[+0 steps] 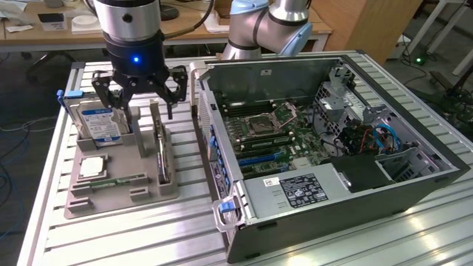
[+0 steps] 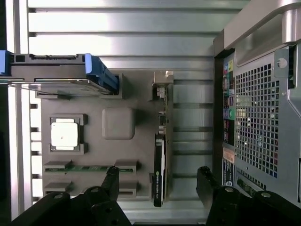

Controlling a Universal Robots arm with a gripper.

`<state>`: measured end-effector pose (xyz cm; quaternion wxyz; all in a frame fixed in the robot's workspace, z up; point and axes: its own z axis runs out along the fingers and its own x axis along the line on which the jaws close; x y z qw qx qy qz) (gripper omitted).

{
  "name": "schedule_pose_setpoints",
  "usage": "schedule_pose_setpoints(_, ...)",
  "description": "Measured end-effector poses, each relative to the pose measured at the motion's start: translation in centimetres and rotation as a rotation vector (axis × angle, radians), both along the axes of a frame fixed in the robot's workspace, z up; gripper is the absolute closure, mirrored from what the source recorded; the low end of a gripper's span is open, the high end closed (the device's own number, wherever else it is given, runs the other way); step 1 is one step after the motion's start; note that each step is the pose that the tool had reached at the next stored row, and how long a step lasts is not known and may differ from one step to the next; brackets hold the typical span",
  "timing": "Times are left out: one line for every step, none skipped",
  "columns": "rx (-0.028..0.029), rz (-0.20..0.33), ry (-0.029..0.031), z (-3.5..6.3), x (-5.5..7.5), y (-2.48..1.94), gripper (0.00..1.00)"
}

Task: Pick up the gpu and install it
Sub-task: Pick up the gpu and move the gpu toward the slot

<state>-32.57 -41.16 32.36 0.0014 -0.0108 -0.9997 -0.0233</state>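
The gripper (image 1: 145, 102) hangs with its jaws spread wide and nothing held. Right below it the gpu (image 1: 159, 147) stands on edge in a slot of the grey parts holder (image 1: 140, 191); the wrist view shows the card between the two fingers (image 2: 111, 179). A hard drive (image 1: 102, 124) stands just beside the gripper, and the open computer case (image 1: 333, 138) lies on its other side.

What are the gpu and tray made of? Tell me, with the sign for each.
The gpu: dark board, probably fibreglass, with a silvery end bracket, seemingly metal. The tray: matte uniform grey, blocky edges, likely plastic.
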Motion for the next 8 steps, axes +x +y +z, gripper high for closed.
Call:
schedule_pose_setpoints(0.0001, 0.0, 0.0003, -0.13, 0.0, 0.0, 0.24)
schedule_pose_setpoints(0.0001, 0.0, 0.0005, -0.26, 0.01, 0.0, 0.24)
schedule_pose_setpoints(0.0001, 0.0, 0.0007, -0.4, 0.0, 0.0, 0.24)
schedule_pose_setpoints(0.0001, 0.0, 0.001, -0.54, 0.0, 0.0, 0.24)
schedule_pose_setpoints(0.0, 0.0, 0.0013, -0.69, 0.01, 0.0, 0.24)
schedule_pose_setpoints(0.0001, 0.0, 0.0014, -0.83, 0.01, 0.0, 0.24)
schedule_pose_setpoints(0.0001, 0.0, 0.0015, -0.97, 0.01, 0.0, 0.24)
schedule_pose_setpoints(0.0001, 0.0, 0.0016, -1.09, 0.01, 0.0, 0.24)
